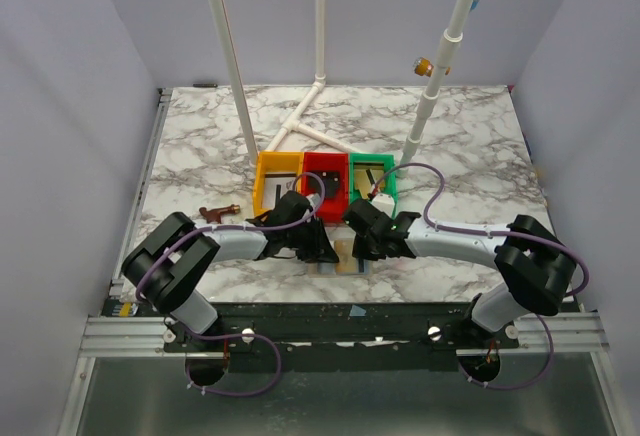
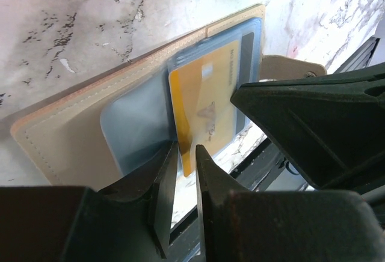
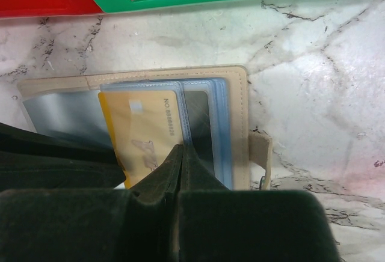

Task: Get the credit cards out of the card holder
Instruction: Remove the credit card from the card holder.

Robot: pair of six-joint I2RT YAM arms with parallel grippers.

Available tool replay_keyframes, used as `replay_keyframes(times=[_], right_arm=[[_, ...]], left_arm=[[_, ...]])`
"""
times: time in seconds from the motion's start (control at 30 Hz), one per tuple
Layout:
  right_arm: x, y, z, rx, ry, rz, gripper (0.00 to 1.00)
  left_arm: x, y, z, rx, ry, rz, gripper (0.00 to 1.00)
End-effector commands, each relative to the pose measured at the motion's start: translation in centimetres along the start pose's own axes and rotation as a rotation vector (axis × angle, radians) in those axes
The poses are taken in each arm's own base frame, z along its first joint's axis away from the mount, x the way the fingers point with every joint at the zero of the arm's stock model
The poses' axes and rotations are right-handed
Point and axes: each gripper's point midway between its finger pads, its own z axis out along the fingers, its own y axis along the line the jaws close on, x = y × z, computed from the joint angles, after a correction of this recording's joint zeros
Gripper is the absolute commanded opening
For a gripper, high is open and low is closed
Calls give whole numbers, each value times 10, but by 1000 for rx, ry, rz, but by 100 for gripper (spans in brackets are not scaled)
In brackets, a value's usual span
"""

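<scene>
The card holder [image 3: 240,124] lies open on the marble close to the table's front edge, tan with pale blue clear sleeves; it also shows in the left wrist view [image 2: 72,136] and the top view [image 1: 340,260]. A gold card [image 3: 141,133] sticks slightly out of a sleeve toward the left, as the left wrist view [image 2: 204,103] also shows. A dark card [image 3: 201,118] sits in the sleeve beside it. My left gripper [image 2: 186,148] has its jaws a narrow gap apart, straddling the gold card's near corner. My right gripper [image 3: 181,148] is shut, with its tips on the sleeve edge beside the gold card.
Yellow [image 1: 262,184], red [image 1: 312,161] and green [image 1: 392,188] trays stand just behind the holder. A small brown object [image 1: 217,214] lies to the left. White pipes [image 1: 310,126] cross the back. The black front rail [image 1: 340,308] runs right below the holder.
</scene>
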Motion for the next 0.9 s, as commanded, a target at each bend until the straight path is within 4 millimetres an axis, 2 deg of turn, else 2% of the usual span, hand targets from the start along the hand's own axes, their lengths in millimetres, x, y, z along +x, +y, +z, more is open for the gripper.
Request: replay_keyframes(times=[0.0, 0.2, 0.6, 0.87], right_arm=[[28, -36, 19, 136, 72, -61, 1], [28, -35, 19, 134, 75, -66, 1], [33, -48, 20, 168, 79, -67, 1], [29, -62, 18, 231, 52, -85, 1]], left_arm=[[2, 7, 5, -17, 15, -3, 23], [2, 6, 7, -3, 18, -9, 25], [1, -16, -2, 106, 1, -16, 0], [-1, -15, -5, 108, -5, -25, 0]])
